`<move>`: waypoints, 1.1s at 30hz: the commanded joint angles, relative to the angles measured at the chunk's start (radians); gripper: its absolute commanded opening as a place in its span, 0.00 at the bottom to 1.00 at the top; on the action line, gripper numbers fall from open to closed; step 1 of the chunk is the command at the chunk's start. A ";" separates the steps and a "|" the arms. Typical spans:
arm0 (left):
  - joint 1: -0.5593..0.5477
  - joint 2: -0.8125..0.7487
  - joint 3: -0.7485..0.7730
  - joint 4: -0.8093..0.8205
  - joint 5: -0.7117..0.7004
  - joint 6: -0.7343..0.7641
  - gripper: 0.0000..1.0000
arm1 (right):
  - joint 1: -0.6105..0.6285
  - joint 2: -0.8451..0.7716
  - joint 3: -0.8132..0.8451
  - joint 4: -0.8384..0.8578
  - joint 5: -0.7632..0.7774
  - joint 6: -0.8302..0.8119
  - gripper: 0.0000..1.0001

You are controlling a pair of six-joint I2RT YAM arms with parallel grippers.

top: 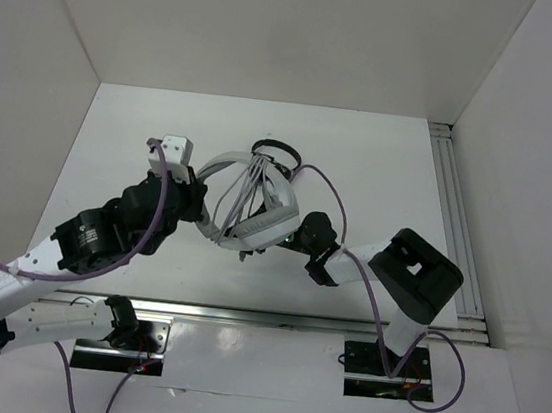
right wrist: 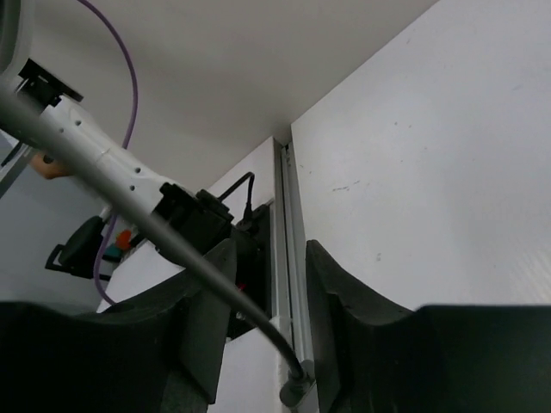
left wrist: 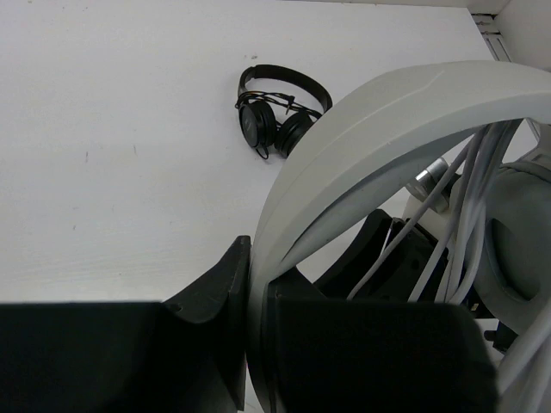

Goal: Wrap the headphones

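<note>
As far as can be told from above, places the headphones (top: 258, 227) over the middle of the table (top: 134, 129), with the headband (left wrist: 387, 112) arched upward and well clear of the surface. The lower ear cup hangs free. Shows several turns of the thin grey cable (top: 246, 188) lying side by side across the headband, so probably late in the winding, with the tail end not yet secured.

Left gripper (left wrist: 261, 275): closed hard on the edge of the headband, one dark finger on either side, carrying the whole thing. Right gripper (right wrist: 269, 249): beneath the headphones, reaching in from the right, fingers apart, with the free stretch of cable running down between them but pinched by neither, so far as visible from the wrist.

Risks from here, offered as a judgement. With no clamp on the tail, expect slack, which could let the last turns loosen and slide off the smooth headband. If closed late or off-line, could miss so thin a cable altogether. If pulled too hard once caught, could twist the headband in the left grip, held at one narrow spot only. Mind also the smaller black headphones (left wrist: 280, 107) lying just beyond, toward the far edge: easily snagged or shoved by a swinging loop.
</note>
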 commanded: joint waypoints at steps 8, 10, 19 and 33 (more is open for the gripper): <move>-0.002 -0.094 -0.076 0.245 -0.105 -0.118 0.00 | 0.066 0.050 -0.065 0.554 0.065 0.061 0.63; -0.002 -0.106 -0.101 0.265 -0.093 -0.118 0.00 | 0.066 0.059 -0.074 0.555 0.074 0.061 0.63; -0.002 -0.138 -0.177 0.256 -0.147 -0.168 0.00 | 0.087 0.069 -0.102 0.556 0.123 0.036 0.10; -0.002 -0.106 -0.208 0.158 -0.294 -0.408 0.00 | 0.239 0.125 -0.114 0.610 0.260 0.024 0.01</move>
